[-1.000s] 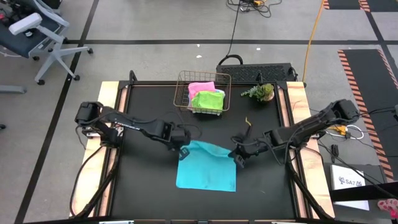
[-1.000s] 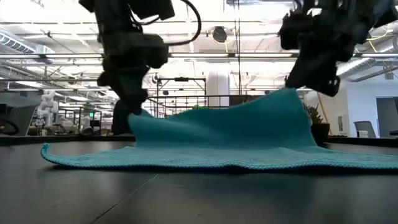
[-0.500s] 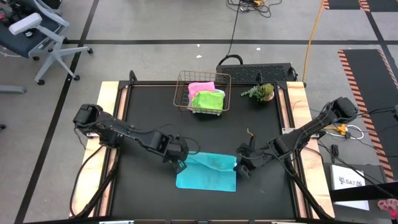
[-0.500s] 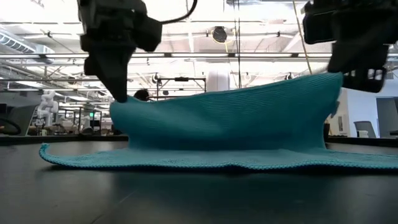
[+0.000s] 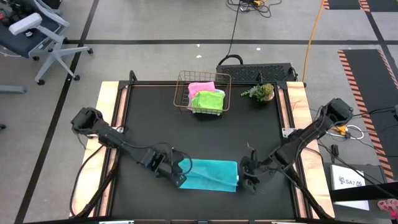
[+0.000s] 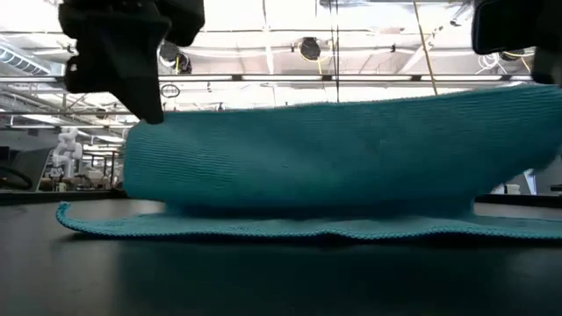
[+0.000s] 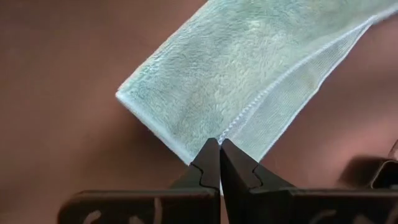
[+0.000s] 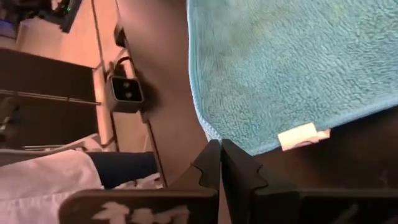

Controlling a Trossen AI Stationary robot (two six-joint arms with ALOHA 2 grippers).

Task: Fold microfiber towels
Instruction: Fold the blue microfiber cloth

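1. My left gripper (image 5: 181,179) sits low over the near part of the black table (image 5: 149,118), at the left end of the cyan-blue towel (image 5: 209,175), fingers clamped together on that towel's edge
2. In my left wrist view the two dark fingers (image 7: 210,163) meet with no gap, and the towel's hem (image 7: 273,87) runs straight into them
3. My right gripper (image 5: 244,181) is at the towel's right end, also near the table's front edge, fingers pressed tight on the cloth's border
4. In the right wrist view the towel (image 8: 292,68) spreads out beyond my closed fingertips, with a small white tag (image 8: 303,135) on its edge
5. From the low view the towel (image 6: 334,167) is doubled: a raised layer hangs between my two grippers above a flat layer lying on the table
6. At the far side of the table stands a copper wire basket (image 5: 186,78) holding a pink towel (image 5: 200,88) and a lime green towel (image 5: 207,100)
7. A small green plant (image 5: 260,92) stands just right of the basket
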